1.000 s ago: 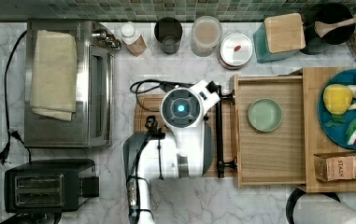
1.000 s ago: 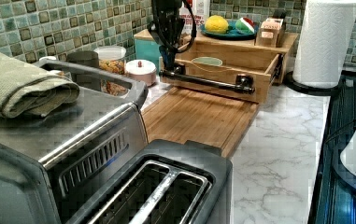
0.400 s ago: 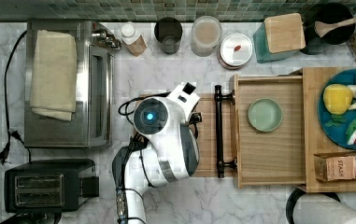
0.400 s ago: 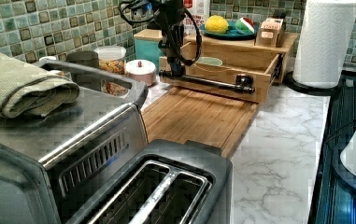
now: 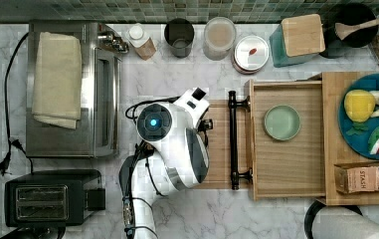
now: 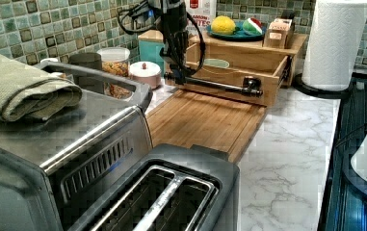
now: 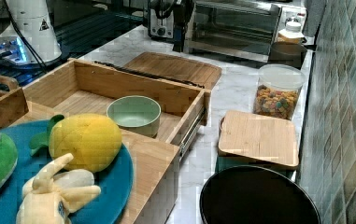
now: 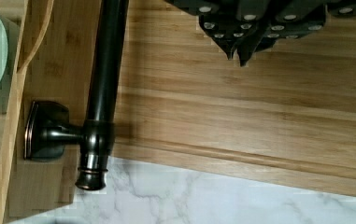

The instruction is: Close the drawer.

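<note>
We saw the drawer pulled out, a shallow rectangular tray of pale wood with raised rims. A long black bar handle with a dull metallic sheen ran across its front on two short posts, ending in a rounded knob in the wrist view. Inside the drawer sat a round, smooth, pale green bowl.

The jaws hung pressed together, gripping nothing, their dark tips meeting in a point. They were above the cutting board, just short of the handle, which lay between the jaws and the drawer's front. The board was flat, with straight grain and rounded corners, and lay directly below the jaws on the counter, which was white marble with grey veins.

Beyond the drawer from the jaws, a wooden stand carried a blue plate of toy fruit. On the jaws' opposite side stood a brushed-steel toaster oven with a folded beige cloth on top, and a black toaster. Jars lined a wall of small green and grey tiles.
</note>
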Controlling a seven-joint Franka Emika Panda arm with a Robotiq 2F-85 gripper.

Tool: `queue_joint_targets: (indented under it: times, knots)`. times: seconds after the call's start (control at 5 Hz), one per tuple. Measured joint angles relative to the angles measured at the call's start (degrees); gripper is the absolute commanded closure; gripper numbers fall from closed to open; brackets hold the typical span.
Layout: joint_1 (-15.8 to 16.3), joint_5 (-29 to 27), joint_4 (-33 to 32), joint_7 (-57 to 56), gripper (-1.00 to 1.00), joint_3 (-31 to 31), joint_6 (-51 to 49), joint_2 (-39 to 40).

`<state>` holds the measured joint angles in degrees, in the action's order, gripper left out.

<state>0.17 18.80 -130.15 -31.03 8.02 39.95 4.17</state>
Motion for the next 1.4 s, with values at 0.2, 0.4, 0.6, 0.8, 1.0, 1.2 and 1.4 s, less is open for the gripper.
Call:
queue_joint_targets:
  times: [0.2, 0.4, 0.6, 0.8, 1.0, 1.2, 1.4]
  knots:
    - [-0.1, 0.3, -0.3, 0.5, 1.0, 0.0, 0.0, 2.0]
    - [-0.2, 2.3, -0.7, 0.5, 1.0, 0.0, 3.7, 4.0]
    - [-0.4, 2.5, -0.9, 0.5, 1.0, 0.1, 6.2, 5.2]
    - [0.0, 2.4, -1.6, 0.5, 1.0, -0.5, 6.3, 5.3]
    - [-0.4, 2.3, -1.6, 0.4, 1.0, -0.6, 6.4, 5.3]
    - [-0.7, 2.3, -1.6, 0.0, 1.0, -0.9, 6.7, 5.3]
    - [-0.7, 2.3, -1.6, -0.6, 1.0, -1.2, 6.7, 5.3]
